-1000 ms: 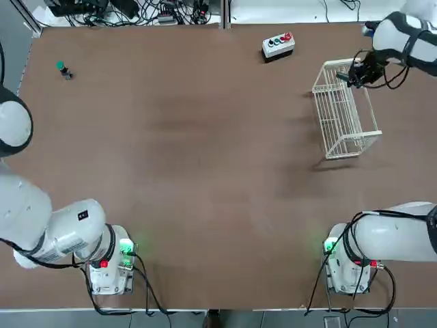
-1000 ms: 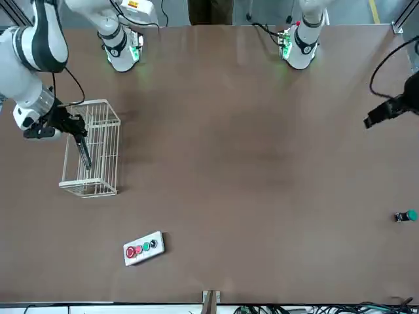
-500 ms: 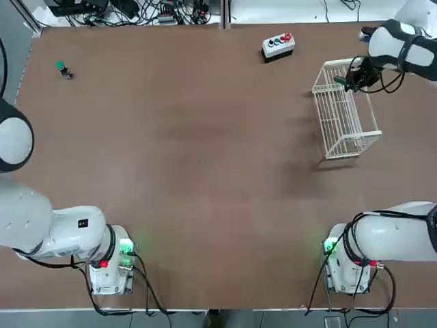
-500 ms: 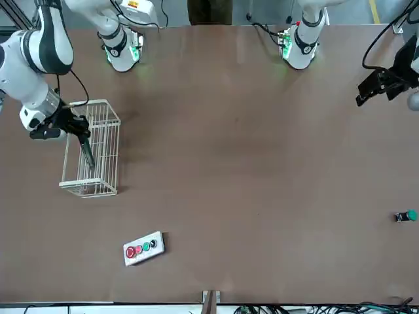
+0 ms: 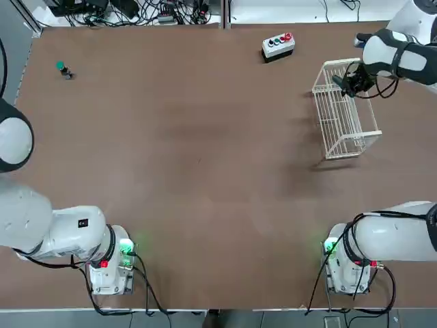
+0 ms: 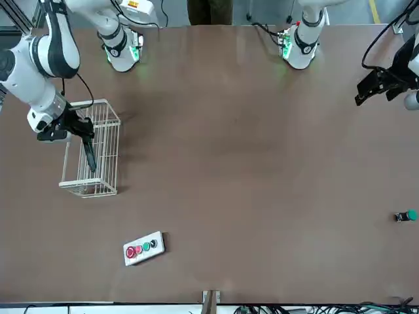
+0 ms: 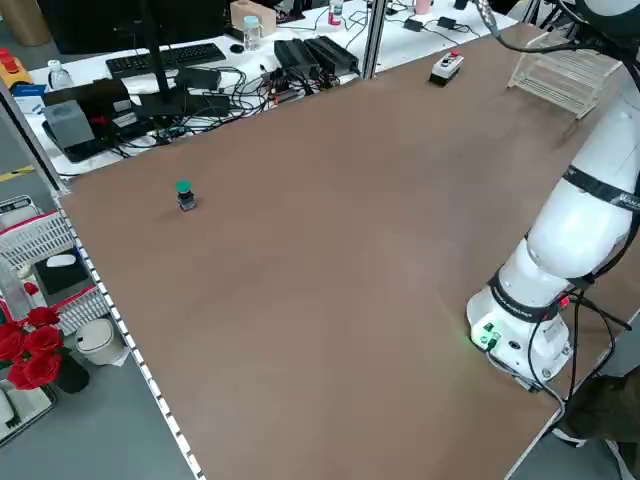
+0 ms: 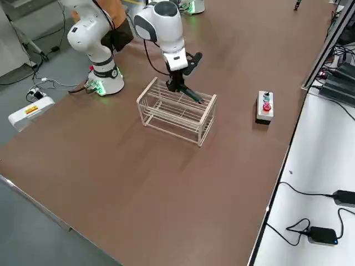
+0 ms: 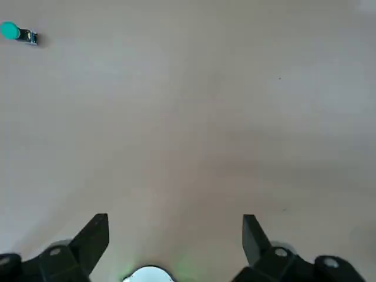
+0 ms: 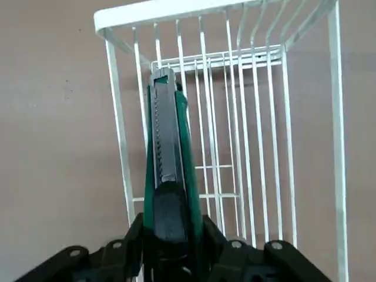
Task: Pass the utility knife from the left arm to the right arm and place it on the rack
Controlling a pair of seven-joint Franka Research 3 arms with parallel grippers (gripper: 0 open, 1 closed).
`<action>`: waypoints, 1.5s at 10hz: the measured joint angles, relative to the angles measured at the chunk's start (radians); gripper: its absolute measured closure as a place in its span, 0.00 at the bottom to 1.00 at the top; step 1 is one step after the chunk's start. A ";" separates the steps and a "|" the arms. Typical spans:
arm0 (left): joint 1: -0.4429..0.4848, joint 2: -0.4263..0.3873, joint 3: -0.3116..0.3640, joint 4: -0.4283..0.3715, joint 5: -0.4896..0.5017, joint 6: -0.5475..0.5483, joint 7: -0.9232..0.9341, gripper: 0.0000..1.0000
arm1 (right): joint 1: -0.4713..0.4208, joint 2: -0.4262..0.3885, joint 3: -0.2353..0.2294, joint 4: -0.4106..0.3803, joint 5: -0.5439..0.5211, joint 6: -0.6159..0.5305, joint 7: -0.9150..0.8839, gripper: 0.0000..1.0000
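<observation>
My right gripper [image 5: 351, 81] hangs over the far end of the white wire rack [image 5: 322, 74], shut on the utility knife [image 6: 88, 154]. The dark green and black knife [image 10: 165, 154] slants down from the fingers over the rack [image 10: 176, 7], above its bars. In the right side view the knife [image 8: 191, 94] is at or above the rack's top; I cannot tell if its tip touches the bars. My left gripper [image 6: 380, 84] is held above the table's left edge with its fingers [image 9: 96, 234] open and nothing between them.
A grey box with coloured buttons [image 5: 278, 45] sits at the far edge, left of the rack. A tiny green-capped object [image 5: 63, 68] lies at the far left corner. Both arm bases [image 5: 109, 263] stand at the near edge.
The right gripper has shifted slightly along the rack toward the robot, lowering the knife toward the top of the bars. The left gripper pulled back toward its base, then held still.
</observation>
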 joint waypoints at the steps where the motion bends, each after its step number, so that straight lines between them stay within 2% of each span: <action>1: 0.000 0.000 -0.001 0.000 0.007 0.000 0.001 0.00 | 0.000 0.006 -0.001 0.000 0.000 0.006 -0.003 0.52; 2: 0.000 0.000 -0.002 0.000 0.009 0.000 0.001 0.00 | 0.000 0.014 -0.002 0.000 0.000 0.016 -0.008 0.48; 3: 0.000 0.000 -0.002 0.000 0.009 0.000 0.007 0.00 | 0.000 0.023 -0.003 0.000 0.000 0.024 -0.016 0.39; 7: 0.005 0.000 0.001 0.000 0.009 0.000 0.076 0.00 | 0.000 0.032 -0.004 0.001 0.000 0.027 -0.024 0.38; 9: 0.011 0.004 0.002 -0.001 0.009 0.000 0.079 0.00 | 0.001 0.017 -0.003 0.028 0.000 -0.003 -0.027 0.36; 11: 0.011 0.012 0.002 -0.001 0.009 0.000 0.081 0.00 | 0.003 -0.022 -0.001 0.128 0.000 -0.122 -0.029 0.29; 12: 0.012 0.014 0.002 -0.002 0.009 0.000 0.081 0.00 | 0.003 -0.035 -0.001 0.208 -0.004 -0.209 -0.032 0.20; 15: 0.056 0.014 0.002 -0.001 -0.030 0.000 0.084 0.00 | 0.003 -0.044 0.000 0.464 -0.054 -0.443 -0.035 0.07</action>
